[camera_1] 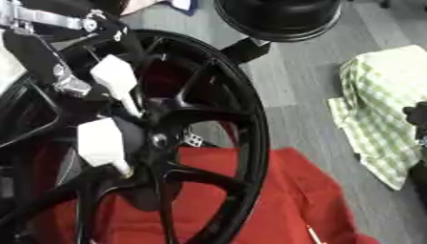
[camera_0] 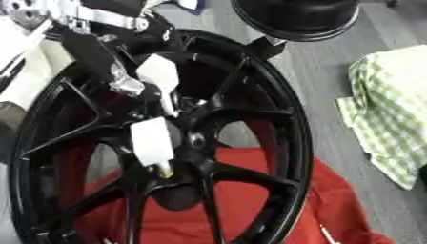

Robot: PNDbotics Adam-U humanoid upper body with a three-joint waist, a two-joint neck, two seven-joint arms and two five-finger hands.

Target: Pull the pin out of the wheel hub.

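Note:
A black spoked wheel (camera_0: pixel 275 119) stands on edge, its hub (camera_0: pixel 196 140) facing me. My left hand (camera_0: pixel 153 143), black with silver metal parts, reaches in from the upper left towards the hub. A small yellowish piece (camera_0: pixel 166 172), perhaps the pin, shows at the lower end of the lower of two white pegs, below and left of the hub's centre. The hand does not hold it. A dark shape at the right edge may be my right hand (camera_1: pixel 417 119), over the checked cloth.
A red cloth (camera_0: pixel 333 205) lies under and behind the wheel's lower part. A green-and-white checked cloth (camera_0: pixel 392 114) is on the grey floor to the right. A round black object (camera_0: pixel 296 19) sits above the wheel's top rim.

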